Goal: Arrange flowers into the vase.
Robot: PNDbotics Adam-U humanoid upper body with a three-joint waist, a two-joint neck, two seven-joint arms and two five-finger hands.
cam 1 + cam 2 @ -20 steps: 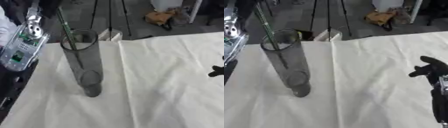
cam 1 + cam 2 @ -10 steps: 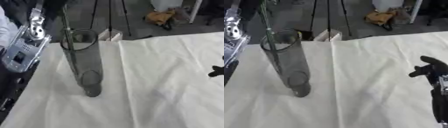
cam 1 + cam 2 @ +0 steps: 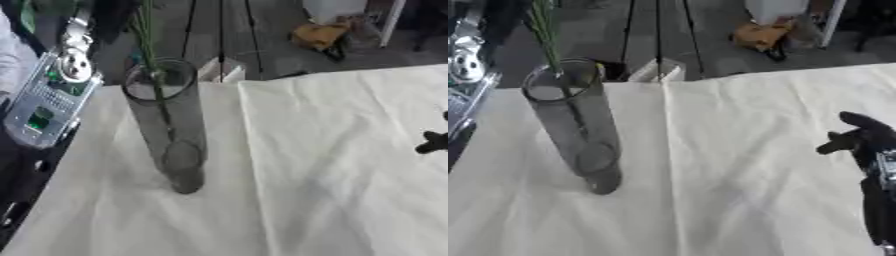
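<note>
A tall glass vase [image 3: 166,125] stands upright on the white cloth [image 3: 306,165] that covers the table. It is on the robot's left side of the cloth. A green flower stem [image 3: 149,60] goes down into the mouth of the vase, and its lower end shows through the glass. The top of the stem runs out past the top edge of the view, so I cannot see a bloom or what is holding it.

The robot's left arm [image 3: 48,95] is just beside the vase, silver and grey with little green parts. Its hand is out of view, so I cannot tell if it holds the stem.

The right hand [image 3: 859,137] is well apart from the vase, near the right edge of the cloth. Its fingers look relaxed and a bit spread, and it holds nothing.

I think the step now is putting this stem into the vase. It looks part of the way in, but I cannot tell if the end touches the bottom. The next move should be to lower the stem all the way and let it go gently. The vase is tall and thin, so a bump from the side could tip it over. I see no other flowers on the cloth.
</note>
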